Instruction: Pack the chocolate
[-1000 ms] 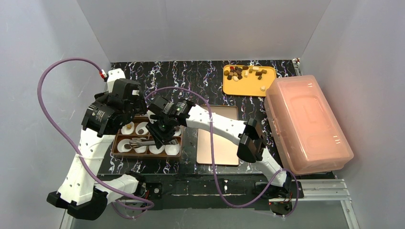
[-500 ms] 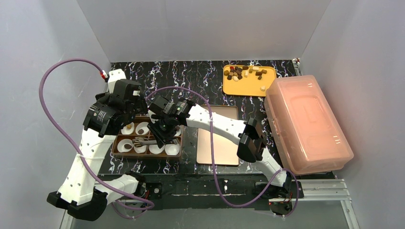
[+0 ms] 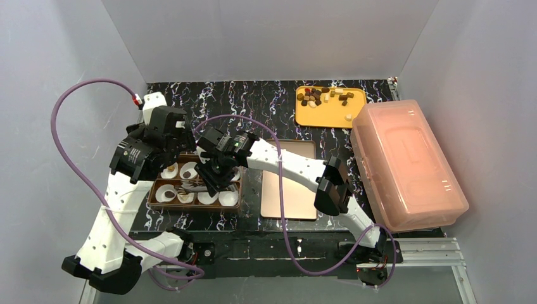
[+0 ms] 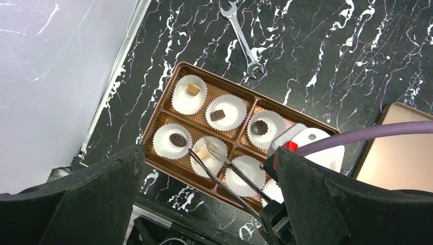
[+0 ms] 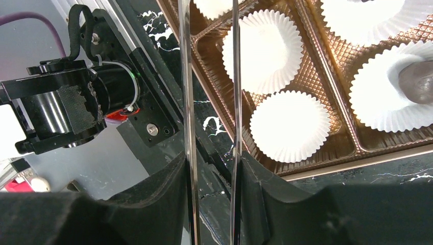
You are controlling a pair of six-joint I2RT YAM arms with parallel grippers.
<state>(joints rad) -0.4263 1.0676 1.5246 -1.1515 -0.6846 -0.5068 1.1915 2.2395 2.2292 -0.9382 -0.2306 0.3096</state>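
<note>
Pinches metal tongs (image 5: pixel 188 102) in the right hand (image 5: pixel 212 173), tips down in a paper cup (image 4: pixel 201 164) of the brown box (image 3: pixel 152 190) at 9 o'clock on the counter (image 3: pixel 253 101). Holds the left hand (image 4: pixel 208 158) spread wide above that box. Shows chocolate (image 3: pixel 324 96) heaped on a yellow tray (image 3: pixel 354 117) at 1 o'clock, with single chunks in several other cups.

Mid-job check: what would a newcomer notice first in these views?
The right gripper clamps metal tongs over the brown box of white cups, near left, several cups holding chocolate. The loose pile lies on the yellow tray at the far side, beside a big pink bin.
</note>
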